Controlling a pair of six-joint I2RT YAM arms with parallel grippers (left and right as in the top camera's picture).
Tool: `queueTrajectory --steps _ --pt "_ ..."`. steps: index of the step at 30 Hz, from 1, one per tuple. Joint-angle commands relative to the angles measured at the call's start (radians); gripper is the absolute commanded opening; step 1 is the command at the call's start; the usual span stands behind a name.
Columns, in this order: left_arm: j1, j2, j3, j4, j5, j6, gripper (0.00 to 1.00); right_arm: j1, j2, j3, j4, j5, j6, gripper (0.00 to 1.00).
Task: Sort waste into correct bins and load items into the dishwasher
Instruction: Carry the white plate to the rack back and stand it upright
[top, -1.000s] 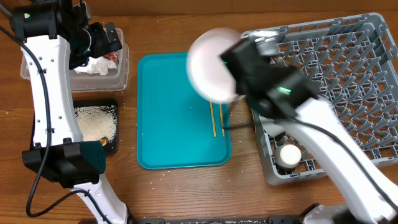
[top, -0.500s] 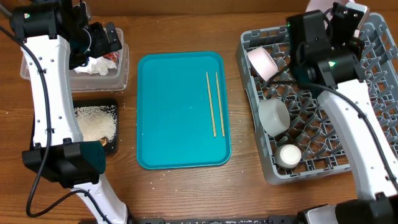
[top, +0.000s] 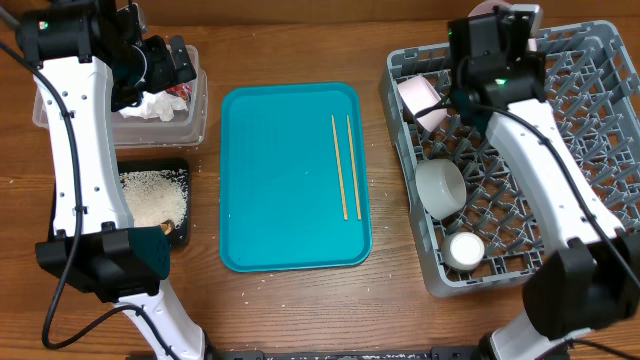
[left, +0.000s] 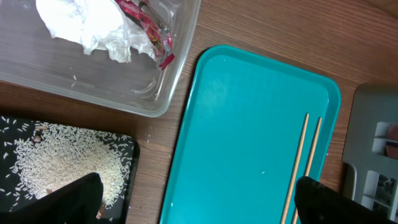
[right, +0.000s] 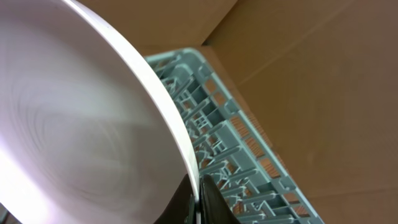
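Overhead, nearest the arm bases: small white cup (top: 465, 248) stands in the near left corner of the grey dish rack (top: 585, 215). Level with it on the other side, the black tray (top: 180, 168) holds a heap of white rice grains (top: 150, 195). A few pale specks lie loose on the table (top: 300, 310) by the near edge of the teal tray (top: 280, 180). Further out, one pale bowl (top: 440, 185) sits among the rack pegs. The chopsticks (top: 345, 165) lie side by side on the right half of the teal tray, untouched. Further again, the clear tub (top: 195, 125) contains the crumpled tissue (left: 93, 28) and the red-and-white wrapper (left: 149, 31). The left gripper (left: 196, 196) hovers above the tub and tray edge, fingers spread wide, carrying nothing. A second bowl (top: 420, 98) leans in the rack's far left section. Farthest: the right gripper (right: 198, 202) is clamped on the rim of the round white plate (right: 74, 112), held on edge over the middle of the rack's far side. Whether the plate touches the lattice cannot be told. Judgement: waste sorting looks essentially done, and the cup and both bowls are loaded. The plate is mid-placement and not yet seated. The chopsticks are left to load, and perhaps the stray specks.
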Motion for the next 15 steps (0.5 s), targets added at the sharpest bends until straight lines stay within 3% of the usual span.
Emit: queueTrajectory --steps 1,8,9,12,15 --pt "0.005 -0.006 0.012 0.002 -0.007 0.016 1.00 -0.003 0.047 -0.005 0.006 -0.005 -0.007 0.04" --pt "0.005 -0.006 0.012 0.002 -0.007 0.016 1.00 -0.004 0.075 -0.030 0.005 -0.090 -0.002 0.07" --pt "0.005 -0.006 0.012 0.002 -0.007 0.016 1.00 -0.004 0.075 -0.032 -0.004 -0.120 -0.002 0.27" --pt "0.005 -0.006 0.012 0.002 -0.007 0.016 1.00 -0.004 0.074 -0.029 -0.026 -0.166 0.029 1.00" --pt "0.005 -0.006 0.012 0.002 -0.007 0.016 1.00 -0.004 0.072 0.009 -0.067 -0.163 0.070 1.00"
